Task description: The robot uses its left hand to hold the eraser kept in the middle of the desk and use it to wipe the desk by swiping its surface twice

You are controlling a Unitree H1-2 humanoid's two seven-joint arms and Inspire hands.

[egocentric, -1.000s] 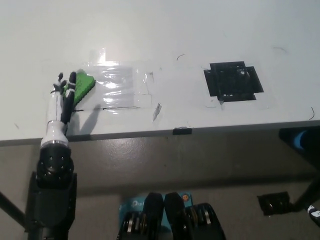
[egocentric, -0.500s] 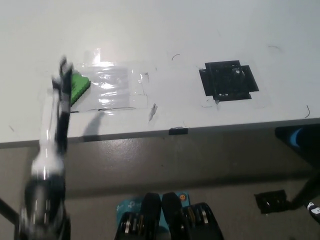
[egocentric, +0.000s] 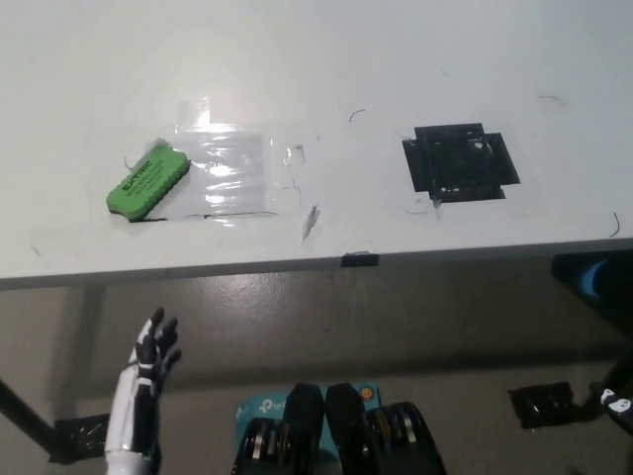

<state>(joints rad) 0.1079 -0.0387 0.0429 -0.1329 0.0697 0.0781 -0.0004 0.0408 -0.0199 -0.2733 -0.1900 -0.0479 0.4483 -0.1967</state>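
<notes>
**Left hand off the desk, eraser lying free on the tape patch**

I see the white left hand (egocentric: 150, 356) low in the head view, below the near edge of the white desk (egocentric: 396, 69) and over the grey floor (egocentric: 396, 317). Its fingers are spread apart and it grips nothing; it is well clear of the desk. Of the right side I only catch a dark sliver at the bottom right corner of the frame, and I cannot tell how that hand is set.

Beyond the left hand, on the desk, lies the green oblong foam eraser (egocentric: 148, 178) with dark lettering on its top face. It rests flat, turned at a slant to the desk edge, with nothing touching it. It sits at the left end of a shiny patch of clear tape (egocentric: 242, 170), overlapping that patch's left margin. A thin dark pen line (egocentric: 237, 213) runs along the patch's near side.

Well to the right of the eraser, a square of black tape (egocentric: 460, 161) is stuck on the desk. A small black tab (egocentric: 360, 259) sits at the near desk edge between the two patches.
</notes>
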